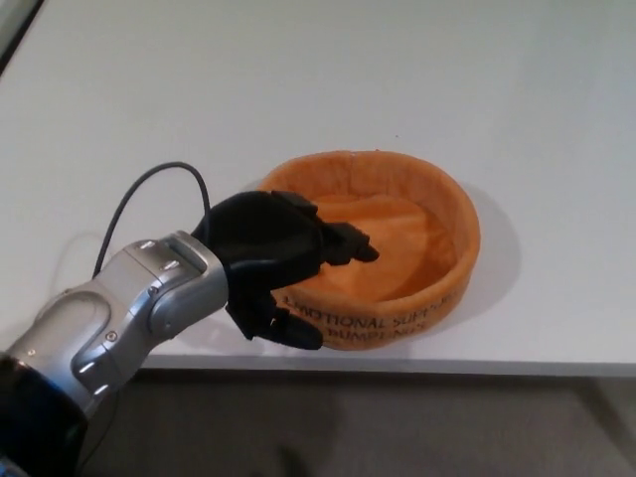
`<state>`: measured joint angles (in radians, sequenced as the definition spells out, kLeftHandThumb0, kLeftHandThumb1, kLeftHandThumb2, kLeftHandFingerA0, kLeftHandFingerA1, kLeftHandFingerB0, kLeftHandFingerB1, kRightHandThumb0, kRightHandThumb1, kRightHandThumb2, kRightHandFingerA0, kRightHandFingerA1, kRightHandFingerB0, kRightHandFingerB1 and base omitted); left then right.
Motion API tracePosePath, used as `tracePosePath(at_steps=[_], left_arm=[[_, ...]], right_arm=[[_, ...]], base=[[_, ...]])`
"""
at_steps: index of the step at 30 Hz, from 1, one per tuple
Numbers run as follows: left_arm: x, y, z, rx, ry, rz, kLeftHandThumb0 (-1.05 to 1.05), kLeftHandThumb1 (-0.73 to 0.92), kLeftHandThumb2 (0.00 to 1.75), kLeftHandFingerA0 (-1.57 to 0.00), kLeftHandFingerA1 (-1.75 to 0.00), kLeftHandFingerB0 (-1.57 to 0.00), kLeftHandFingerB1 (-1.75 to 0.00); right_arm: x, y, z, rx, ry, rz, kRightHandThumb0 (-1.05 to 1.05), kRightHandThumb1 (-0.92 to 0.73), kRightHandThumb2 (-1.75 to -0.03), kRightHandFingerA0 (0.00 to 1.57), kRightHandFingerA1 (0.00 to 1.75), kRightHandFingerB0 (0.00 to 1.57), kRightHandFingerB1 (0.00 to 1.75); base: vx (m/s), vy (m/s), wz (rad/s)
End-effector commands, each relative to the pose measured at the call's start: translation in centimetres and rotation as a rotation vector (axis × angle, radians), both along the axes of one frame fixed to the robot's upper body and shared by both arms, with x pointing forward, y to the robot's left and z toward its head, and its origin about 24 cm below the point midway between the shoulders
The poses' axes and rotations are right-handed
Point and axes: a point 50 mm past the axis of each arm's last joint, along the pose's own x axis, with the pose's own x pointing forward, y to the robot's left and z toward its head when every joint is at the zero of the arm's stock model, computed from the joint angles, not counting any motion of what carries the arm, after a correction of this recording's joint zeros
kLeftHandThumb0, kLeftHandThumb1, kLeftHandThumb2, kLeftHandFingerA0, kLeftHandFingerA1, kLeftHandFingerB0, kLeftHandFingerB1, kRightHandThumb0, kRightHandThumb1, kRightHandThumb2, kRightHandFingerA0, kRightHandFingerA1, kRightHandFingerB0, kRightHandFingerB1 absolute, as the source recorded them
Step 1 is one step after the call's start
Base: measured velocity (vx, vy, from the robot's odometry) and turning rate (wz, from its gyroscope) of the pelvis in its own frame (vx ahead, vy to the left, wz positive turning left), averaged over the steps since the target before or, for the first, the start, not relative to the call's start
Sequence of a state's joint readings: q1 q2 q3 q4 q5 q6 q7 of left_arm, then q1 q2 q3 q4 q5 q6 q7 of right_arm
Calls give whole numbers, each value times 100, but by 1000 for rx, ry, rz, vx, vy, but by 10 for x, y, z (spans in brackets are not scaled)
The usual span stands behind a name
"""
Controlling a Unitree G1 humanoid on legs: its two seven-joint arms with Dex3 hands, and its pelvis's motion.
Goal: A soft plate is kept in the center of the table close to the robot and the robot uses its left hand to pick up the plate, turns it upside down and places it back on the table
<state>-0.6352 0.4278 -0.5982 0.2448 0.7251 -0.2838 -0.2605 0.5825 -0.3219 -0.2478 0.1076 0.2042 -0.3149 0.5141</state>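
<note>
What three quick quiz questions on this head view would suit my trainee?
1. True or false: the soft plate sits rim-up on the table.
2. Which is at the plate's near-left wall? A) left hand B) right hand C) a person's hand
3. Fill in: the plate's colour is ____.

Key: 1 true; 2 A, fingers inside the rim and thumb outside; 3 orange.
</note>
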Motion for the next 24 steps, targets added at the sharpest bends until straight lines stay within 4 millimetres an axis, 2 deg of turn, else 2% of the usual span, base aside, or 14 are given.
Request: tracePosePath(at_steps=[1,7,8,11,12,15,16,17,19,20,21,22,23,24], left_arm=[[-1,1,-12,62,-12,-8,-96,78,65,-36,-36,-30,-30],[-1,2,-23,128,-16,-15,-97,79,65,-37,-37,-31,-31],[1,2,-28,134,0,19,-101,66,74,-37,-39,-30,-34],[0,2,-38,163,6,45,-98,64,73,-38,-39,-31,-34],[1,3,-42,189,-10,47,-97,65,74,-40,-39,-32,-34],[5,4,-45,262,-79,43,-95,65,73,-42,-40,-35,-35],[6,3,-47,314,-107,36,-92,65,75,-42,-42,-36,-36],[2,5,-53,313,-107,38,-80,73,63,-46,-38,-42,-34],[-3,7,-60,287,-102,63,-72,70,62,-47,-38,-45,-35],[1,9,-61,282,-120,88,-71,66,66,-47,-40,-44,-37],[6,11,-60,290,-146,107,-71,66,66,-47,-40,-44,-37],[10,12,-58,290,-160,128,-67,72,62,-46,-38,-46,-36],[11,12,-57,289,-165,136,-67,72,62,-46,-38,-46,-36],[15,11,-53,287,-190,144,-66,69,62,-54,-39,-51,-37]], right_arm=[[1,-3,1,-16,10,6,-76,-91,-68,31,39,25,30],[1,1,1,-7,6,11,-75,-90,-68,32,39,25,31],[2,0,1,-5,8,4,-76,-89,-68,32,38,24,30],[-1,0,1,-4,14,8,-76,-90,-68,32,39,24,30],[-1,0,1,0,15,4,-76,-72,-105,27,51,19,44],[5,0,2,-5,6,5,-76,-72,-105,27,51,19,45],[5,0,2,-4,12,8,-77,-90,-68,33,39,25,30],[0,2,0,11,28,12,-77,-89,-68,32,39,24,30],[-6,2,-1,14,40,12,-78,-89,-68,34,39,24,30],[-6,2,0,13,32,13,-80,-72,-107,31,53,20,44],[-4,2,1,12,20,15,-80,-72,-107,31,53,20,44],[-2,2,2,8,15,15,-78,-90,-68,34,41,27,31],[-2,1,3,6,14,15,-78,-90,-68,34,41,27,31],[1,1,3,6,12,15,-79,-89,-68,33,40,25,31]], base=[[0,0,0],[0,0,0],[0,0,0],[0,0,0],[0,0,0],[0,0,0],[0,0,0],[0,0,0],[0,0,0],[0,0,0],[0,0,0],[0,0,0],[0,0,0],[0,0,0]])
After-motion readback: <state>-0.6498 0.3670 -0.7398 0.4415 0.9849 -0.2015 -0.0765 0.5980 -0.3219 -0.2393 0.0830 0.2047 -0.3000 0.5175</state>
